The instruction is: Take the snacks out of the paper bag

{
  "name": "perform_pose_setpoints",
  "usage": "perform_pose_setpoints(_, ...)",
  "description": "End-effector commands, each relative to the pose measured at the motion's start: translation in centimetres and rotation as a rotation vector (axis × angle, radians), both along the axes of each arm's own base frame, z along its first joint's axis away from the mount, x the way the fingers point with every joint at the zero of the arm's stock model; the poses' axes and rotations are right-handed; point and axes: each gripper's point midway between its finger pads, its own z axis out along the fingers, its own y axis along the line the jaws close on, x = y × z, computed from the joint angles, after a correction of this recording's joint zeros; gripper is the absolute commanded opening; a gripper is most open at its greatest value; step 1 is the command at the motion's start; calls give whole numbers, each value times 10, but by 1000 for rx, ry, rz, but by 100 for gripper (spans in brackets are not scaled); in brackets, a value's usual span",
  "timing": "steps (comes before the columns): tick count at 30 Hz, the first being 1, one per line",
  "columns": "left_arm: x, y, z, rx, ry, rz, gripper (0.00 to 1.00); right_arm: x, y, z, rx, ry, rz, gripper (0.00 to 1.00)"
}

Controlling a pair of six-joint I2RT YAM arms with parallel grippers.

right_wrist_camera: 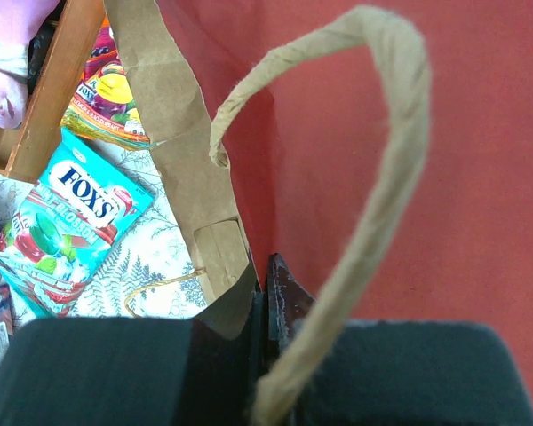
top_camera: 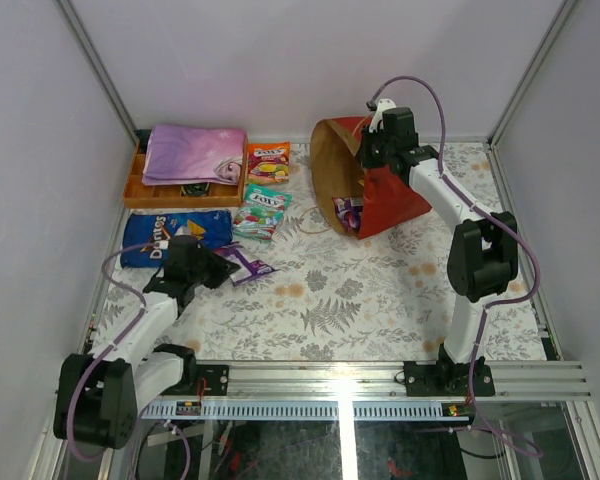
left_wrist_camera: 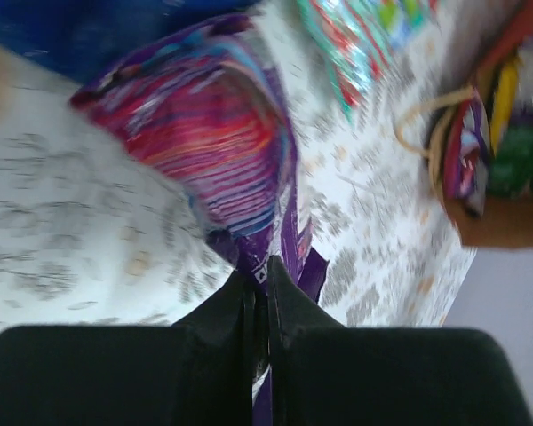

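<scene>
The red paper bag (top_camera: 385, 200) is tipped on its side at the back right, its brown mouth facing left. My right gripper (top_camera: 376, 132) is shut on the bag's upper rim (right_wrist_camera: 240, 284), with the string handle (right_wrist_camera: 382, 177) looping over the fingers. A purple packet (top_camera: 348, 212) lies inside the mouth. My left gripper (left_wrist_camera: 259, 266) is shut on the edge of a purple snack packet (left_wrist_camera: 213, 142), (top_camera: 248, 266), which hangs just right of the blue Doritos bag (top_camera: 175, 238). A teal Fox's packet (top_camera: 262, 212), (right_wrist_camera: 71, 213) and an orange packet (top_camera: 268, 162) lie on the table.
An orange tray (top_camera: 140, 190) at the back left holds a folded purple-pink cloth (top_camera: 193, 152). Grey walls close in the table on three sides. The table has a white leaf-patterned cover (top_camera: 360, 290).
</scene>
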Motion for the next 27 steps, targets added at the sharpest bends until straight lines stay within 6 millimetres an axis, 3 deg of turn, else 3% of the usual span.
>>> perform_pose_setpoints(1,4,28,-18,-55,51,162,0,1,16,50,102,-116,49,0)
perform_pose_setpoints(7,-1,9,-40,-165,127,88,3,1,15,51,95,-120,51,0)
perform_pose_setpoints(17,9,-15,-22,-175,88,-166,0,3,20,46,96,-101,71,0)
perform_pose_setpoints(21,4,-12,-21,-87,150,-264,0,3,20,46,79,-103,88,0)
perform_pose_setpoints(25,-3,-7,-25,-30,241,-336,16,2,20,44,71,-99,100,0)
perform_pose_setpoints(27,-4,-1,-28,12,275,-340,41,1,21,43,70,-95,109,0)
